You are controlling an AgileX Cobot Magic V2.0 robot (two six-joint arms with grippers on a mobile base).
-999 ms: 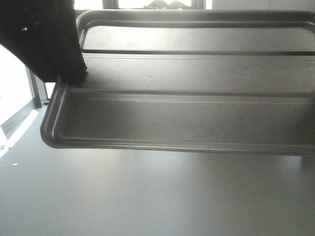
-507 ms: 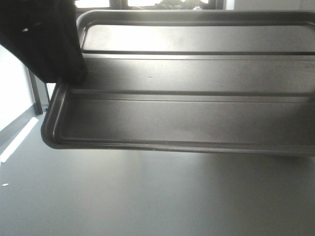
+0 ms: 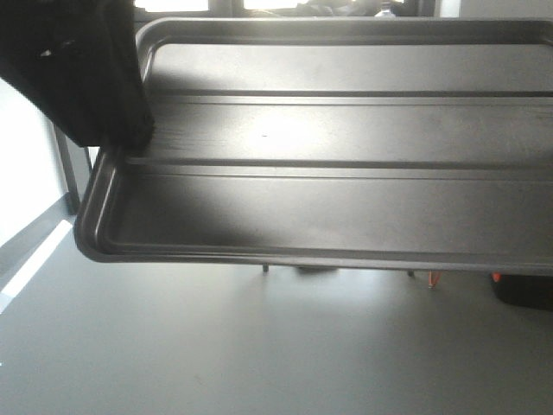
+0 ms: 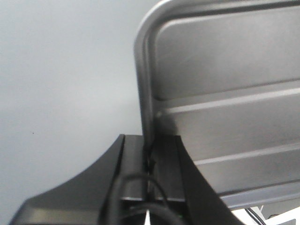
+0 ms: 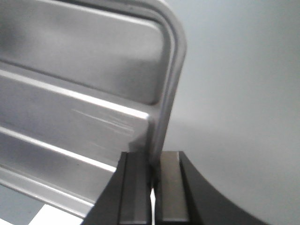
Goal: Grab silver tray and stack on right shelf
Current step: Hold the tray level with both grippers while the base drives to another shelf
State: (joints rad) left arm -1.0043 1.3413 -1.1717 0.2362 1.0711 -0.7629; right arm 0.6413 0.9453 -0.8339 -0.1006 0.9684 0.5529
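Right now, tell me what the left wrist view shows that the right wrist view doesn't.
Left wrist only: the left gripper clamped on the rim of the silver tray, with a black cable looping at its base. Right wrist only: the right gripper clamped on the rim, and fine scratches on the tray's base. Both: a rounded tray corner, parallel ridges, plain grey background.

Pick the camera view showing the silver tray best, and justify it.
The front-facing view: the silver tray spans it, with both ridges and the near rim. Each wrist view shows only one end, its rim clamped by the left gripper or right gripper.
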